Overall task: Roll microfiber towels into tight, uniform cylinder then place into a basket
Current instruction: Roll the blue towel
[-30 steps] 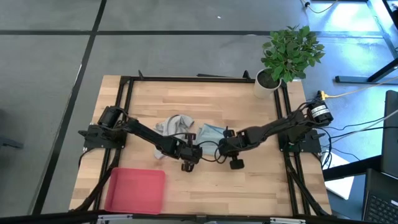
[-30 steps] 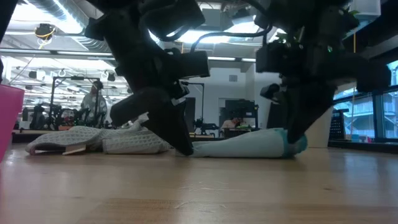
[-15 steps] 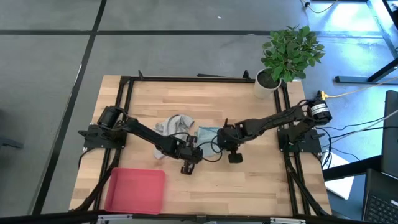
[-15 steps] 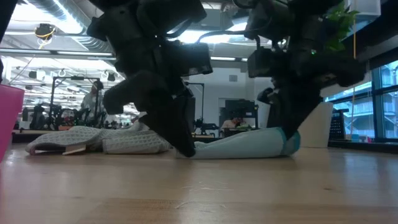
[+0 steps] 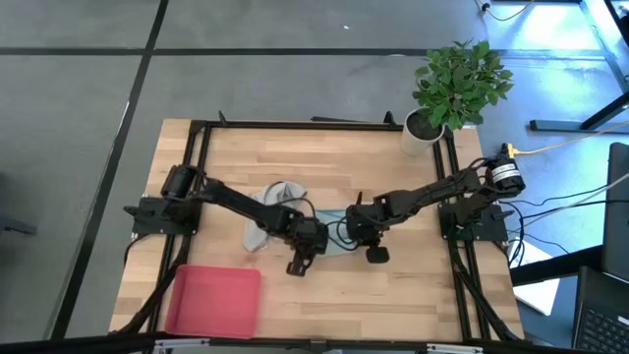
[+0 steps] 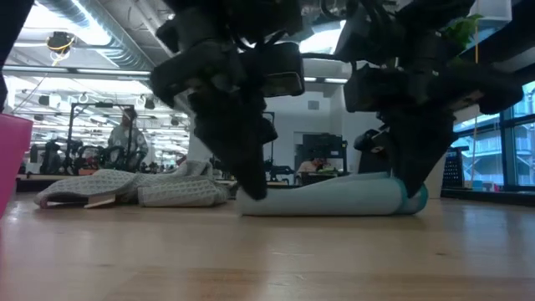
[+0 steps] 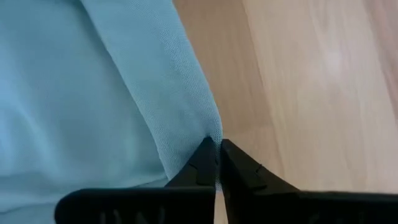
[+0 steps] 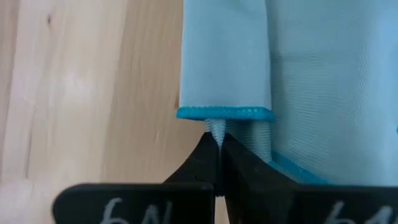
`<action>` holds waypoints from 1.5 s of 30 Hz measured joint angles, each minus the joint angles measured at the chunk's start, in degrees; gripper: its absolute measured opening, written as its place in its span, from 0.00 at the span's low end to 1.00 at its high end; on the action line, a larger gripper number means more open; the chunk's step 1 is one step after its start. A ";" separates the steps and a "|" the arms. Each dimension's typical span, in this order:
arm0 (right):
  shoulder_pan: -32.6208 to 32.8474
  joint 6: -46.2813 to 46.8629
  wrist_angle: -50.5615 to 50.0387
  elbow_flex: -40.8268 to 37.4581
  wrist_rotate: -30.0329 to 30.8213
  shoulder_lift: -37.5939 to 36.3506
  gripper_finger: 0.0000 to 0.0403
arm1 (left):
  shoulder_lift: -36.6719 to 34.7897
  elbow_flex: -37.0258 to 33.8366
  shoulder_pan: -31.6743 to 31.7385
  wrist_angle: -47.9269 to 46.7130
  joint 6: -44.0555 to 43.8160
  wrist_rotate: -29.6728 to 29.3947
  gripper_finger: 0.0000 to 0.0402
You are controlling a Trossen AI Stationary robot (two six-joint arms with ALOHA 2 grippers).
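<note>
Nearest the front edge of the wooden bench, at its left corner, lies the pink-red basket — a shallow tray whose wall shows as a pink sliver at the edge of the low view.

Further in, at the middle of the bench, the pale blue-teal towel lies partly rolled into a low, long bundle, and both arms meet over it. The left hand has its fingers pinched shut on a fold at one edge of this towel, right down at the wood. The right hand is likewise closed, its tips nipping the fabric just under the stitched teal hem at the towel's other end. Seen from above, the left hand and the right hand stand close together, with the blue-teal cloth between and beneath them.

Just beyond and to the left lies the light grey towel, loosely crumpled — in the low view it is a flat heap beside the left arm.

At the far right corner stands a leafy plant in a white pot.

Beyond the bench, a person shows far off in the room.
</note>
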 joint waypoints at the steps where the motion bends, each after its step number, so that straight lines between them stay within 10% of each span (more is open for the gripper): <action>1: 0.02 -0.50 -0.07 -0.02 0.00 0.00 0.02 | 0.00 0.50 0.51 -0.40 -0.06 0.30 0.00; 45: 0.07 -3.29 9.36 -6.29 -0.22 -0.15 0.02 | 0.46 7.99 9.52 -7.39 1.85 -8.78 0.00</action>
